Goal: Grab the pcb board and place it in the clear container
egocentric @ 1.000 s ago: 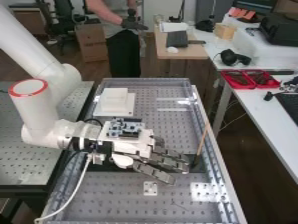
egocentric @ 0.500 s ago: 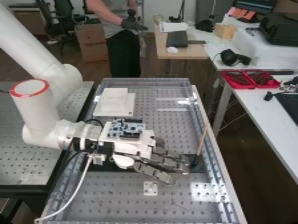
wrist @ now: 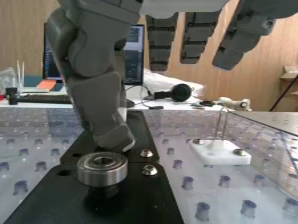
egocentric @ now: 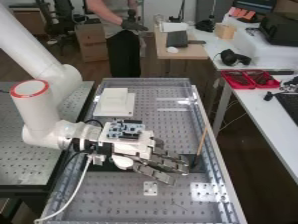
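Above the bench (egocentric: 106, 196), the dark grey hand with its white back (egocentric: 138, 149) has not moved—the blue-and-black circuit board (egocentric: 126, 130) keeping still with it. Its fingers (egocentric: 154, 173) reach out nearly straight, slightly spread, pinching nothing, so no grasp is made, I judge. The board appears over the hand's white back—whether fixed there, I cannot tell. Its long axis seems to run crosswise to the bench, roughly along the hand, one end towards the fingers.

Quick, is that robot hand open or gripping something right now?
The dark grey jointed robot hand is open: its fingers are stretched out, holding nothing.
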### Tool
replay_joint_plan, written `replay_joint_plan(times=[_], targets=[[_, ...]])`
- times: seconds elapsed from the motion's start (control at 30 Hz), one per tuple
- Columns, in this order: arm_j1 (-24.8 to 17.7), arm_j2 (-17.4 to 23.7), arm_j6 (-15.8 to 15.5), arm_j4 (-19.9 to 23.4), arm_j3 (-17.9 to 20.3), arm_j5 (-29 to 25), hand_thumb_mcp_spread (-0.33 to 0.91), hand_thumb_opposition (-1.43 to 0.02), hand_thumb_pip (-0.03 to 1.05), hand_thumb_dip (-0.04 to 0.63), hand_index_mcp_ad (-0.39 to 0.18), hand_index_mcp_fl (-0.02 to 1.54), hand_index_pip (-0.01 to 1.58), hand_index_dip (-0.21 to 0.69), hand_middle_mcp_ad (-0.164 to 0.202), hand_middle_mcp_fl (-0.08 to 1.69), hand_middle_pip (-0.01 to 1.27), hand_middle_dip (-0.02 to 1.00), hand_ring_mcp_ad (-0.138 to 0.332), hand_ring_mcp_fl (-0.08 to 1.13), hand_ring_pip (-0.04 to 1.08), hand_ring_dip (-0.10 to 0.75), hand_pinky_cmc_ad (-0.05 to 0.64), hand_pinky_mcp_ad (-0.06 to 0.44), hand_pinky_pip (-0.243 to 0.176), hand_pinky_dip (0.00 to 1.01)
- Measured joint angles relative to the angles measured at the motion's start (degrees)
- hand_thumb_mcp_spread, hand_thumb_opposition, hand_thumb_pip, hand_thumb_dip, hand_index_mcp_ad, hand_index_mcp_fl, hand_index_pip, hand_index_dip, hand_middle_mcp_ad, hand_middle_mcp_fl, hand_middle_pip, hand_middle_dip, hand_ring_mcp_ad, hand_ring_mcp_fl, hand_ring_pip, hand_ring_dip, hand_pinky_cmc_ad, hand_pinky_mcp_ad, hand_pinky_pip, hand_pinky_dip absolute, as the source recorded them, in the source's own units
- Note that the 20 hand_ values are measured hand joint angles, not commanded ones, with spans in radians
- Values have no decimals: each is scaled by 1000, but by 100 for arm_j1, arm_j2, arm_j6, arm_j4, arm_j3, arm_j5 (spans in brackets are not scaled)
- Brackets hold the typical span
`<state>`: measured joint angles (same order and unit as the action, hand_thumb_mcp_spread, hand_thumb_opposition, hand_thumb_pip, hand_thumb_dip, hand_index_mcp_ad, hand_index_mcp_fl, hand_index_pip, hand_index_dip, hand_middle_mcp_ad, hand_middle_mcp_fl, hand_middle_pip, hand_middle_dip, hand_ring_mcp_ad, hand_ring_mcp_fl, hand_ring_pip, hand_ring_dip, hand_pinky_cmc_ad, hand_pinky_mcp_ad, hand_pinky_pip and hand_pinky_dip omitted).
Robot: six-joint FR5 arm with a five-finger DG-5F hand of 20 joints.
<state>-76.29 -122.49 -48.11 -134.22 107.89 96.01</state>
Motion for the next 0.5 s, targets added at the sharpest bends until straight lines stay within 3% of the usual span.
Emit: replay_joint_plan(times=[0.5], targets=[[5,-40,62,-9,-96,38,756,-864,443,298,-300,511,1278,414,44,122,147,175,98,30,110,31,333,197,-44,183]])
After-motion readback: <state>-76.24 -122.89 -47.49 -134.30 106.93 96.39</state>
